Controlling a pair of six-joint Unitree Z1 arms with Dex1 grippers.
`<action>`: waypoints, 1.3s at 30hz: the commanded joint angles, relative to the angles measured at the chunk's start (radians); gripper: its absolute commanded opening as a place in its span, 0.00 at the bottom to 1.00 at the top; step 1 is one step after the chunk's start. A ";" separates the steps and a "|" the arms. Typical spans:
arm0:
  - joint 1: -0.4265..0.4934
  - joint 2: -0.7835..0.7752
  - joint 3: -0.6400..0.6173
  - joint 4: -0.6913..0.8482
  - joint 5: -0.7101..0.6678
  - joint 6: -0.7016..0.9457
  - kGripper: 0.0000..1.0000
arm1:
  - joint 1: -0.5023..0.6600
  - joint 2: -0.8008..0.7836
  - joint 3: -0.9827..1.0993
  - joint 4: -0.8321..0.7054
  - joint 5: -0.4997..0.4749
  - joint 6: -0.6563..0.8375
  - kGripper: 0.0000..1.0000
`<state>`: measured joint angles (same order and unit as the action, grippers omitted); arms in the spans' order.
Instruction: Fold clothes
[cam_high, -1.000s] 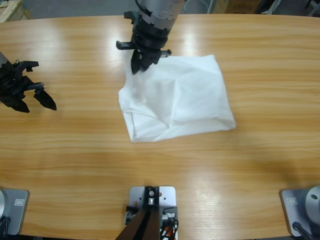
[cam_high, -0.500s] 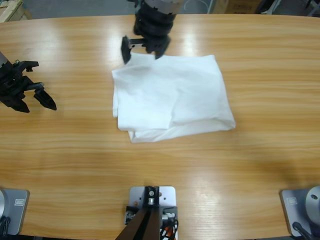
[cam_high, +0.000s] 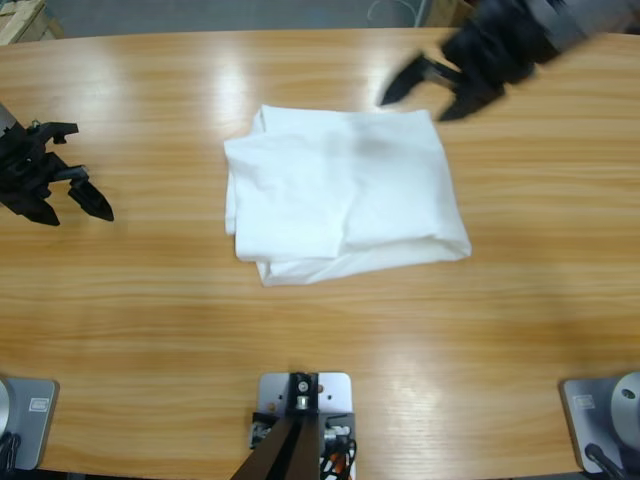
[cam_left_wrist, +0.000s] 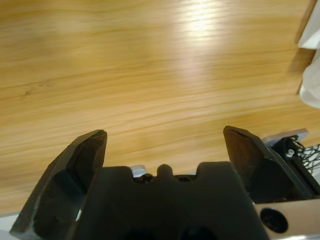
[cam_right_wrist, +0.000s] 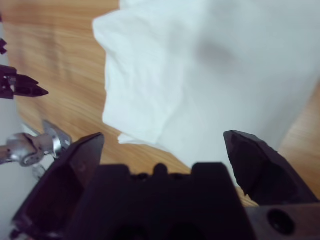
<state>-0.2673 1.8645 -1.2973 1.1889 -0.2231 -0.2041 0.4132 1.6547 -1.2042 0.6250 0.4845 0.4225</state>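
The white T-shirt (cam_high: 340, 195) lies folded into a rough rectangle at the middle of the table, with layered edges at its left and front; it also fills the right wrist view (cam_right_wrist: 210, 70). My right gripper (cam_high: 428, 92) hangs open above the shirt's far right corner, holding nothing. At the table's left edge my left gripper (cam_high: 72, 195) stays open and empty, well apart from the shirt. Only a white edge of the shirt (cam_left_wrist: 312, 60) shows in the left wrist view, at the right.
The wooden table (cam_high: 320, 330) stretches bare in front of the shirt and on both sides of it. In the right wrist view the left gripper (cam_right_wrist: 20, 85) shows small at the left edge.
The right gripper let go of the shirt's left part, which now lies flat. It has since swung from the shirt's far left to above its far right corner. The left arm stayed still.
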 joint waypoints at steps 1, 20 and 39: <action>-0.055 0.024 0.020 -0.008 -0.019 0.002 0.92 | -0.180 -0.104 0.441 -0.348 0.140 0.002 0.95; -0.073 0.062 0.016 -0.008 -0.018 0.001 0.91 | 0.051 0.006 0.480 -0.663 0.267 0.189 0.86; -0.076 0.074 0.015 -0.007 -0.016 0.000 0.91 | -0.070 0.334 0.855 -1.281 0.359 0.198 0.86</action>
<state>-0.3363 1.8812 -1.2972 1.1889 -0.2231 -0.2041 0.3551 1.9162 -0.4062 -0.6063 0.8294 0.6026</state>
